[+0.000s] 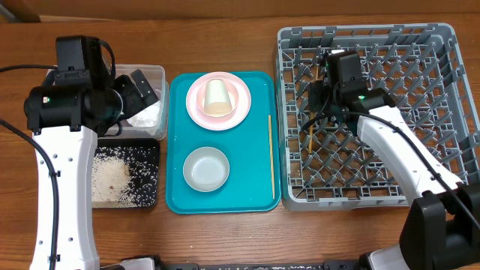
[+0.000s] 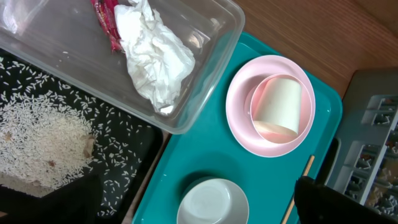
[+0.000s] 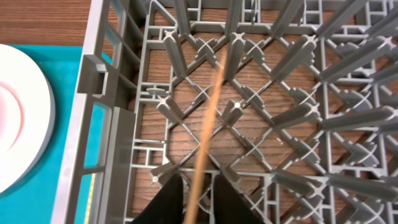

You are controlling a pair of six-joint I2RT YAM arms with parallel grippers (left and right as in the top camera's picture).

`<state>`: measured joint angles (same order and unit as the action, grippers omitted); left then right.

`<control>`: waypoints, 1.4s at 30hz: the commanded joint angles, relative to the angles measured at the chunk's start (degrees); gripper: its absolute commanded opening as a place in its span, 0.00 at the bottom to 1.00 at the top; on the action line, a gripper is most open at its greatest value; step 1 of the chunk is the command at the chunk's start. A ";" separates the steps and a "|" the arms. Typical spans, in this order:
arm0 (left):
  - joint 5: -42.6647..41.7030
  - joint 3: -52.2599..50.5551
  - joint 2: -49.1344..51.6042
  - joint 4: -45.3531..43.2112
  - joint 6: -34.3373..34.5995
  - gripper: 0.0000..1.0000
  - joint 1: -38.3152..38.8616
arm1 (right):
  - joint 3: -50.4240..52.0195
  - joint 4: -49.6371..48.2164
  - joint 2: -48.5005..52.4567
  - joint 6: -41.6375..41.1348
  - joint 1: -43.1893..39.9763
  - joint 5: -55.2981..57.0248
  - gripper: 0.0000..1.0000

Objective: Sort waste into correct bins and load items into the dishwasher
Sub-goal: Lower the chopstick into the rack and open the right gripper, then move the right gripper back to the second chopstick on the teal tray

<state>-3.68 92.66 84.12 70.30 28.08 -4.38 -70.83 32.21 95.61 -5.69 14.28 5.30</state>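
My right gripper [image 3: 198,193] hangs over the grey dish rack [image 3: 112,124] near its left wall. One wooden chopstick [image 3: 211,106] runs between its fingers, which stand slightly apart with a gap beside the stick. The other chopstick [image 1: 271,157] lies on the teal tray [image 1: 180,135]. My left gripper [image 2: 199,205] is wide open above the clear tub, holding nothing. A cream cup [image 2: 280,109] lies on its side in the pink dish [image 2: 242,124]. White tissue [image 2: 152,59] and a red wrapper [image 2: 106,22] are in the clear tub [image 2: 205,93]. Rice [image 2: 43,137] covers the black tray [image 2: 124,162].
The teal tray sits between the two bins on the left and the dish rack [image 1: 442,90] on the right. The rack's upright pegs crowd round my right gripper [image 1: 319,105]. Bare wooden table shows along the front edge.
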 commanded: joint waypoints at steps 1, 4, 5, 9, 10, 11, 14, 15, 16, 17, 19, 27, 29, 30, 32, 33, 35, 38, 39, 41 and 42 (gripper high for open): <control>-0.37 1.16 -0.50 -0.07 -1.07 1.00 -0.11 | -1.18 -0.44 0.79 -0.28 -0.09 -1.01 0.27; -0.39 1.16 -0.50 -0.07 -1.07 1.00 -0.11 | -1.18 -0.74 0.85 -0.28 0.33 -11.28 0.28; -0.39 1.16 -0.50 -0.07 -1.07 1.00 -0.11 | -1.18 -1.03 0.85 -0.79 0.74 -16.37 0.28; -0.37 1.16 -0.50 -0.07 -1.07 1.00 -0.11 | -1.18 -2.16 0.85 -4.48 2.67 -24.26 0.28; -0.37 1.16 -0.50 -0.09 -1.07 1.00 -0.11 | -1.18 -2.21 0.85 -5.33 3.32 -24.87 0.29; -0.37 1.16 -0.50 -0.07 -1.07 1.00 -0.11 | -1.18 -2.16 0.85 -6.27 4.09 -24.92 0.28; -0.39 1.16 -0.50 -0.07 -1.07 1.00 -0.11 | -1.18 -2.12 0.96 -6.78 7.43 -24.90 0.29; -0.37 1.16 -0.50 -0.07 -1.07 1.00 -0.11 | -1.18 -2.12 0.96 -6.78 8.87 -24.85 0.29; -0.39 1.16 -0.50 -0.07 -1.07 1.00 -0.11 | -1.18 -2.08 0.96 -6.78 9.88 -24.65 0.29; -0.39 1.16 -0.50 -0.07 -1.07 1.00 -0.11 | -1.18 -2.03 0.96 -6.78 11.06 -24.39 0.28; -0.37 1.16 -0.50 -0.07 -1.07 1.00 -0.11 | -1.18 -1.92 1.03 -6.82 13.64 -22.97 0.29; -0.37 1.16 -0.50 -0.07 -1.09 1.00 -0.11 | -1.14 -0.96 3.43 -16.24 24.37 -4.74 0.29; -0.37 1.16 -0.50 -0.07 -1.07 1.00 -0.11 | -1.14 -0.74 4.37 -17.11 26.21 0.61 0.29; -0.37 1.16 -0.50 -0.07 -1.07 1.00 -0.11 | -1.14 -0.74 4.81 -17.11 26.88 2.56 0.29; -0.37 1.16 -0.50 -0.07 -1.07 1.00 -0.11 | -1.14 -0.76 6.25 -17.11 28.11 6.62 0.32; -0.37 1.16 -0.50 -0.07 -1.07 1.00 -0.11 | -1.14 -0.66 6.80 -17.11 28.44 7.93 0.33; -0.37 1.16 -0.50 -0.07 -1.07 1.00 -0.11 | -1.14 -0.17 8.44 -17.11 28.57 10.29 0.33; -0.37 1.16 -0.50 -0.07 -1.09 1.00 -0.11 | -1.14 0.48 10.16 -17.14 28.57 11.50 0.36; -0.37 1.16 -0.50 -0.07 -1.07 1.00 -0.11 | -1.14 0.59 10.69 -17.25 28.55 11.72 0.36; -0.37 1.16 -0.50 -0.07 -1.07 1.00 -0.11 | -1.11 0.79 11.28 -18.71 28.50 12.44 0.38; -0.37 1.16 -0.50 -0.07 -1.07 1.00 -0.11 | -1.09 0.90 11.50 -19.85 28.46 12.96 0.38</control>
<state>-3.70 92.66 84.12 70.30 28.08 -4.38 -70.83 33.10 106.19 -22.55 42.78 14.26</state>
